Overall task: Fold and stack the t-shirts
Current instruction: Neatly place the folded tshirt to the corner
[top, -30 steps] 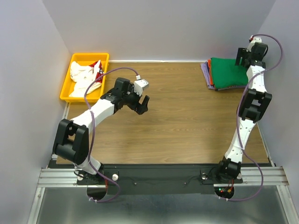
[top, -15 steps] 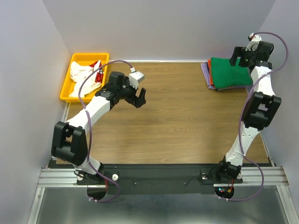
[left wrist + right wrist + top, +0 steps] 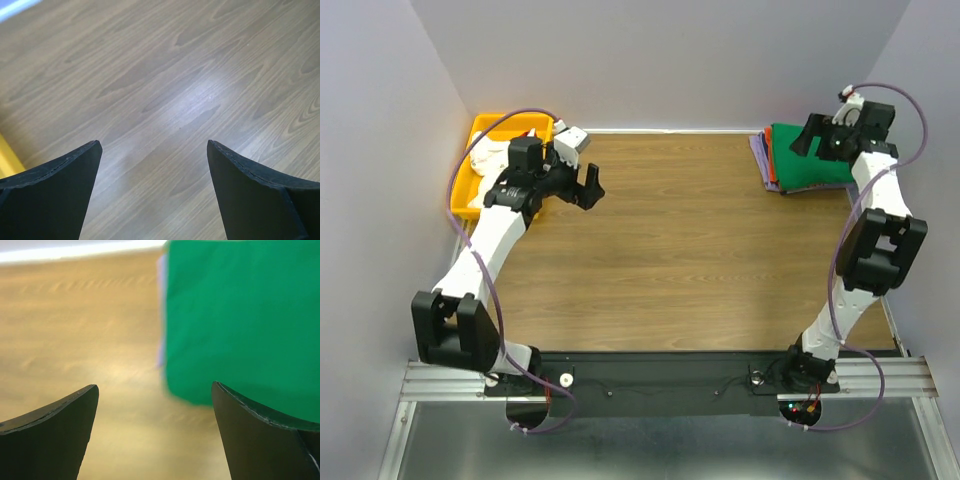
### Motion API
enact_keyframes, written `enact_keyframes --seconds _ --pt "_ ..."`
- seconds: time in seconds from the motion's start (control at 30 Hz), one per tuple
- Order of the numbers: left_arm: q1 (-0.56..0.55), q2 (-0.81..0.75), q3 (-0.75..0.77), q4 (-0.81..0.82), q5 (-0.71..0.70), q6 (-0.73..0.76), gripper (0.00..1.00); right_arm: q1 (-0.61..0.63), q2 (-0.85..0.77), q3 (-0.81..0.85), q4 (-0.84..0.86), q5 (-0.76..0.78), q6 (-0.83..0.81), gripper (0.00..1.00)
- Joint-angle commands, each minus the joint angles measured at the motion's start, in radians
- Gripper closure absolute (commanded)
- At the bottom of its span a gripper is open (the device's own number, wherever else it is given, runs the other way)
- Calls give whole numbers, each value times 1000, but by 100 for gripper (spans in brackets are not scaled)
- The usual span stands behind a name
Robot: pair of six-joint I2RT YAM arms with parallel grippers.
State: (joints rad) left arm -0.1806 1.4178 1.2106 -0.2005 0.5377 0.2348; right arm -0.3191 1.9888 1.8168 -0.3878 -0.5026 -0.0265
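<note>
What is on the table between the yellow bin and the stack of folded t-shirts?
Nothing: the top view shows bare wooden table from the yellow bin to the t-shirts. Only the open left gripper hangs above it near the bin.

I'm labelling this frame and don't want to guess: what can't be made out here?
Top view: the left arm covers part of the yellow bin, so the white shirts inside can't be counted.
Top view: under the green shirt only a thin orange edge and lavender edge show; the right gripper overlaps the stack's far side.
Right wrist view: blur smears the cloth edges.
Left wrist view: the bin is cut off at the left edge.
</note>
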Motion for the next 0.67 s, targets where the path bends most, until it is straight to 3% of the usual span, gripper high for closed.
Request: enact_keyframes --seconds 0.0,0.17,0.3,0.63 --pt "-5 -117 41 -45 -21 41 2 84 -214 -164 -72 -39 -24 0" --pt "-3 -184 -34 -131 -113 60 2 218 -406 -407 -151 25 -102 0" --pt "-3 -270 -199 -134 -160 96 2 278 -554 -618 -187 52 -130 0" --pt "-3 -428 -329 -120 -219 83 2 304 -813 -797 -247 137 -190 0"
